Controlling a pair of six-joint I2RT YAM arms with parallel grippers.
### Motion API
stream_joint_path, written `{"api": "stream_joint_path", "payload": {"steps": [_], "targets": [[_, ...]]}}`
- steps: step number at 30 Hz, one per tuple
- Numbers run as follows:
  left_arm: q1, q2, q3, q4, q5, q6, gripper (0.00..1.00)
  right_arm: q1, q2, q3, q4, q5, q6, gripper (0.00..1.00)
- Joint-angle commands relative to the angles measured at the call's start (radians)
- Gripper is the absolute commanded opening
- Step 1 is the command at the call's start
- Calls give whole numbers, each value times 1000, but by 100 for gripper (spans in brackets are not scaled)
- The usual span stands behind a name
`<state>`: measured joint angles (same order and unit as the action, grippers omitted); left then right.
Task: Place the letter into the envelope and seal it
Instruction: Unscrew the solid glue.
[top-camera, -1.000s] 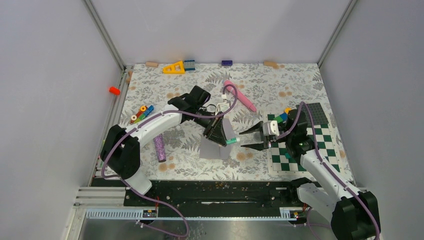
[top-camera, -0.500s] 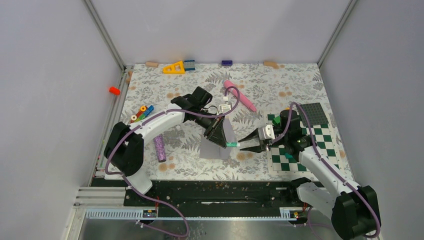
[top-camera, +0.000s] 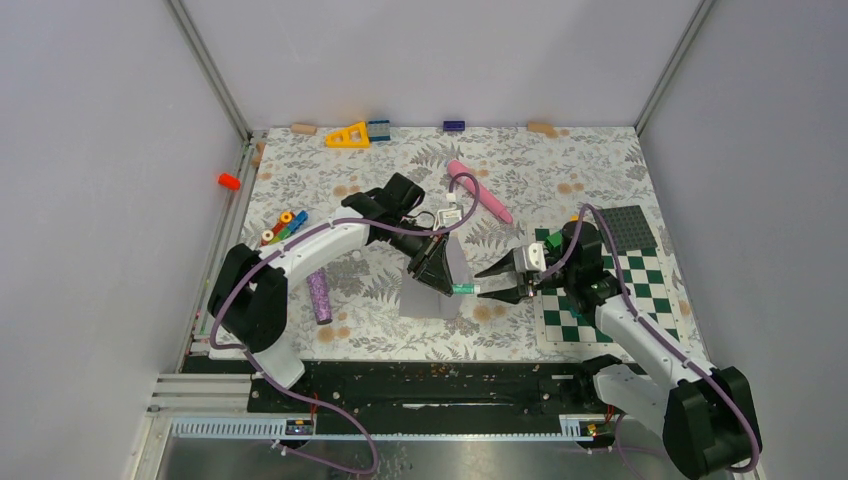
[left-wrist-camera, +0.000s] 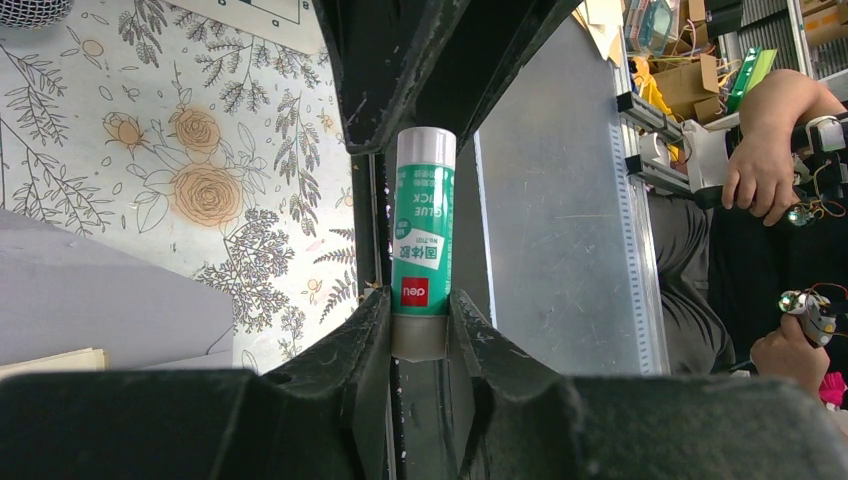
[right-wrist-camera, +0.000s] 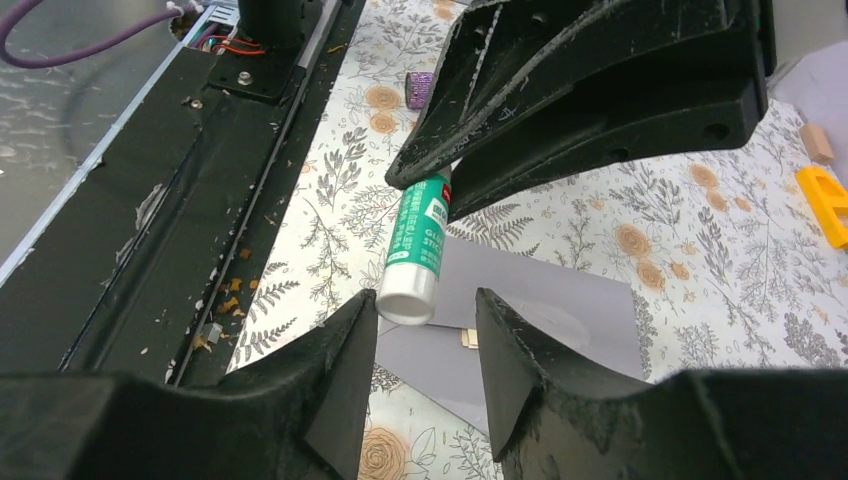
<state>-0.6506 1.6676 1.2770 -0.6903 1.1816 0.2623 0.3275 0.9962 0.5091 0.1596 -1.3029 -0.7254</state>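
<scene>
My left gripper (top-camera: 441, 274) is shut on the base of a green-and-white glue stick (top-camera: 463, 288) and holds it level above the envelope (top-camera: 428, 302). The envelope is pale grey-lavender and lies on the floral table with its flap up. In the left wrist view the stick (left-wrist-camera: 424, 235) stands between the fingers (left-wrist-camera: 372, 320). My right gripper (right-wrist-camera: 425, 298) is open, and the stick's white cap (right-wrist-camera: 408, 295) sits between its fingertips, close to one of them. A tan paper edge (right-wrist-camera: 468, 340) shows at the envelope (right-wrist-camera: 545, 300) opening.
The green-and-white checkerboard mat (top-camera: 610, 295) lies under the right arm, with a dark grey plate (top-camera: 630, 222) behind it. A pink cylinder (top-camera: 480, 192), a purple cylinder (top-camera: 319, 297), coloured blocks (top-camera: 283, 227) and a yellow triangle (top-camera: 349, 135) lie around.
My right gripper has stayed at the glue stick, and the cap now lies between its open fingers. The left gripper has held the stick nearly still.
</scene>
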Motion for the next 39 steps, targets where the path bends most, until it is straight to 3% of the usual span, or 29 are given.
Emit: {"api": "stream_joint_path", "payload": {"steps": [1,5,12,16,20,27,34,39], "targets": [[0,-19,45,14,43,23,0,12,3,-72,407,46,294,48],[0,-26,40,26,38,15,0,19,-1,-58,342,14,271,46],[2,-31,29,62,19,-14,0,22,-15,-55,318,-2,270,33],[2,-46,19,94,-7,-40,0,24,-10,-44,287,8,288,21],[2,-84,9,113,-60,-37,0,24,5,0,173,16,307,19],[-15,-201,-42,168,-198,-15,0,22,88,84,202,77,721,20],[-47,-264,-67,181,-307,24,0,22,189,121,428,73,1261,21],[-59,-282,-76,190,-338,34,0,20,272,180,438,72,1468,24]]}}
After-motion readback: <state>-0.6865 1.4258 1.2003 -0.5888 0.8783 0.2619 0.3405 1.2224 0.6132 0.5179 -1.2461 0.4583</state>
